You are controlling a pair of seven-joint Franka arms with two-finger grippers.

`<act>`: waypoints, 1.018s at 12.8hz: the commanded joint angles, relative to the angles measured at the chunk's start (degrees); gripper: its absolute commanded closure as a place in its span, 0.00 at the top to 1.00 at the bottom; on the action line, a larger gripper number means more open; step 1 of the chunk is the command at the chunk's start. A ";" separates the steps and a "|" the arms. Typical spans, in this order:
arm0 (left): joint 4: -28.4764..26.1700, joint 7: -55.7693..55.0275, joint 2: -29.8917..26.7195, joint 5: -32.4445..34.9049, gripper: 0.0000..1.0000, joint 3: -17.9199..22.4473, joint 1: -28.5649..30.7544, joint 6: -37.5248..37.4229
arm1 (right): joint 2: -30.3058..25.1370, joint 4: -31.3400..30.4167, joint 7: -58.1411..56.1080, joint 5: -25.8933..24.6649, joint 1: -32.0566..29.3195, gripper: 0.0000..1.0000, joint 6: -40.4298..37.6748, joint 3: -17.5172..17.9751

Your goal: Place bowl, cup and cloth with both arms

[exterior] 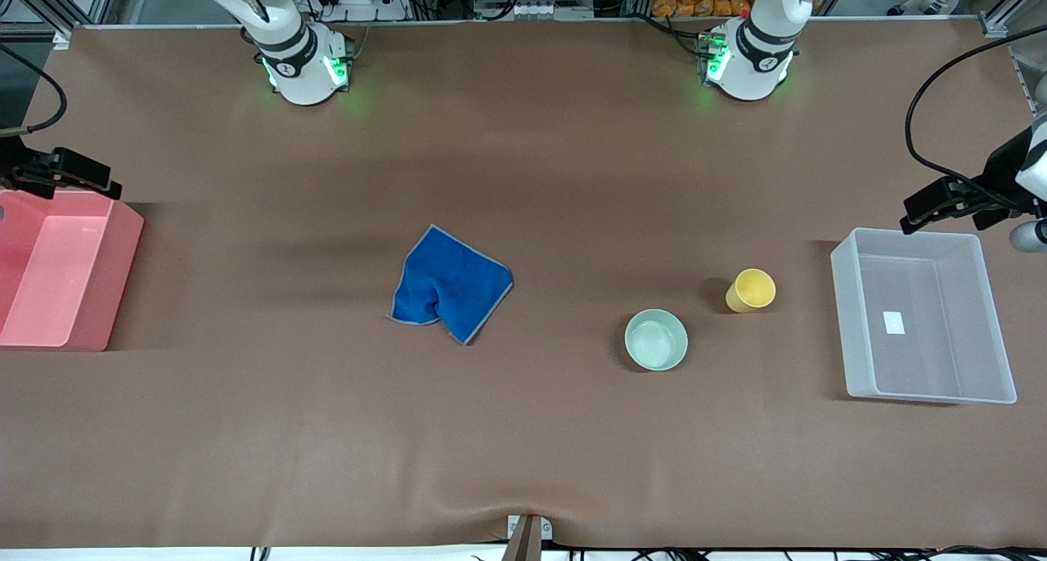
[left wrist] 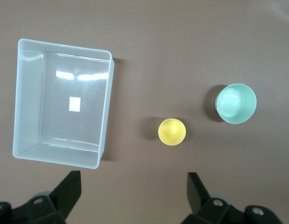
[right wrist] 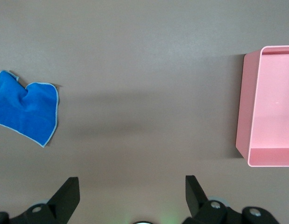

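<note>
Both arms are mostly cut off at the front view's edges; only bases and gripper ends show. The pink bin (exterior: 57, 279) is cut off at the right arm's end of the surface (exterior: 523, 430). Left gripper (left wrist: 132, 186) hangs up high, fingers spread wide and holding nothing, over bare surface just beside the clear bin (exterior: 920, 324). Cup (exterior: 751, 290) stands upright near the clear bin, well apart from the left gripper. Bowl (exterior: 656, 339) sits just beside the cup, nearer the front camera. Right gripper (right wrist: 132, 186) hangs spread wide too, holding nothing, near the pink bin. Cloth (exterior: 450, 285) lies rumpled mid-surface, well apart from the right gripper.
</note>
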 commanded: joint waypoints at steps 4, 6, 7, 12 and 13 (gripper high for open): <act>0.53 -0.26 -0.18 -1.58 1.00 0.65 -0.28 -0.79 | -0.91 -0.53 0.39 -0.23 -0.65 1.00 -0.49 0.42; 0.27 -0.35 1.83 -3.33 1.00 0.57 -0.02 -0.70 | -0.91 -0.44 0.39 -0.23 -0.65 1.00 -0.49 0.42; -0.78 -0.61 2.19 -4.21 1.00 0.65 -0.02 -0.62 | -0.91 -0.53 0.39 -0.23 -0.65 1.00 -0.49 0.42; -10.96 0.61 2.64 -3.96 1.00 0.39 -0.10 9.55 | -0.91 -0.53 0.31 -0.23 -0.83 1.00 -0.49 0.42; -13.33 0.61 2.64 -3.87 1.00 0.22 -0.28 11.93 | -0.91 -0.53 0.22 -0.23 -0.83 1.00 -0.49 0.42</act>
